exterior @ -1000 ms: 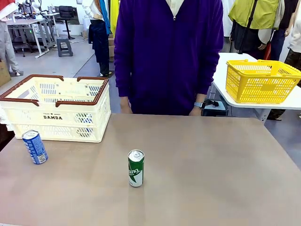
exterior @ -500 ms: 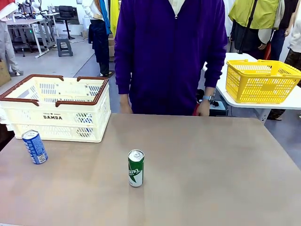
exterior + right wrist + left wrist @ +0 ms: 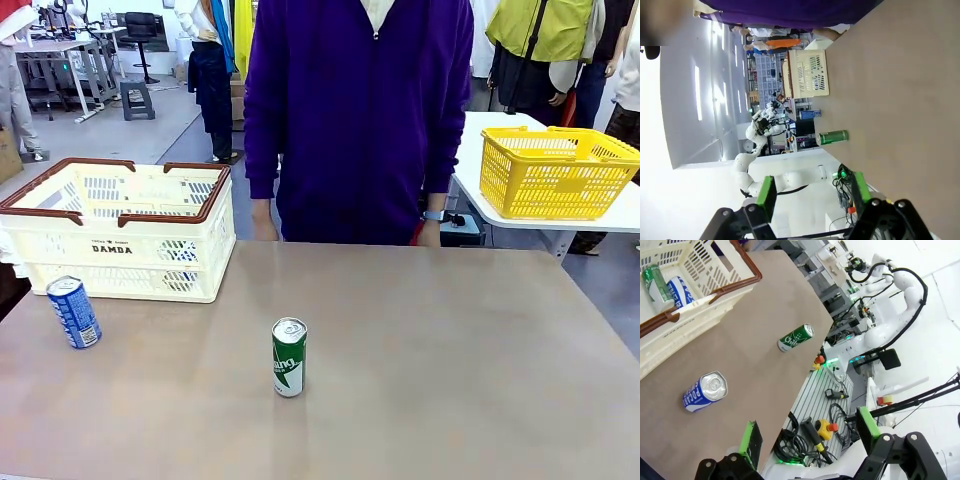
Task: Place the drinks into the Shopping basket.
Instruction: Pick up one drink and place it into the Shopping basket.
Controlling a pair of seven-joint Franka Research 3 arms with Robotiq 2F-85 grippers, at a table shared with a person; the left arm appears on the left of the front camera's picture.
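Two drinks stand upright on the brown table (image 3: pixel 450 350) as a person in a purple top (image 3: pixel 360 120) waits at its far edge, arms hanging at the sides. The green can (image 3: pixel 289 357) stands near the middle of the table, well apart from the blue can (image 3: pixel 74 312), which stands toward the robot's left, just in front of the Shopping basket (image 3: pixel 120 230). The cream crate with its dark brown rim sits at the table's far left corner. Seen from the left wrist, a second green can (image 3: pixel 652 282) and a second blue can (image 3: pixel 681 290) lie side by side inside it. The left gripper (image 3: pixel 809 432) hangs above the table's near-left edge, its jaws spread wide with nothing between them. The right gripper (image 3: pixel 812 192) hangs off the table's near side, its jaws apart and holding nothing. A yellow mesh basket (image 3: pixel 555 170) rests on a white table behind, to the robot's right.
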